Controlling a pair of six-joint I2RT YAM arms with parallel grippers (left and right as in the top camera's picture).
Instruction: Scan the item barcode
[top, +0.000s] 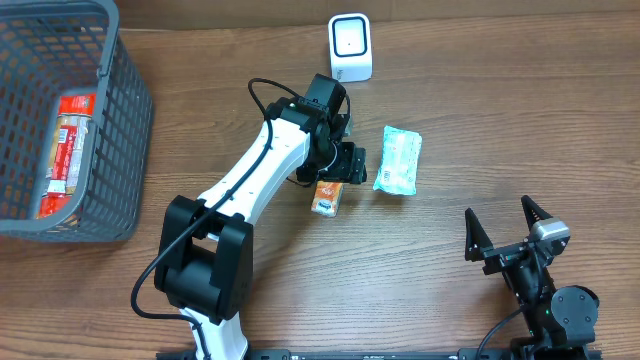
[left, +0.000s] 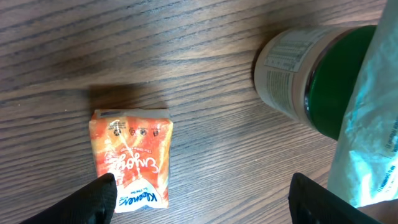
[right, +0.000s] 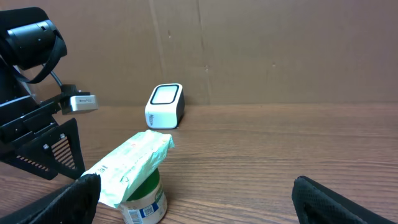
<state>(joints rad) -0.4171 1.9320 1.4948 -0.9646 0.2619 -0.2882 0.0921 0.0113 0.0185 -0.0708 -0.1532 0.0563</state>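
Tissue pack (top: 326, 197): small, soft, rectangular packet, orange with white lettering and a blue-and-white brand patch at one end. It lies flat on the wooden table (top: 500, 100), printed face up, near the table's middle. Barcode scanner (top: 350, 47): white, box-shaped unit with a dark-rimmed window on its slanted upper face. It stands upright near the far edge, well apart from the pack

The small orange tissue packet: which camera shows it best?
The left wrist view: the small orange tissue packet lies close below, its printing readable. Overhead shows the packet only as a tiny orange patch by the white arm. The right wrist view misses it.
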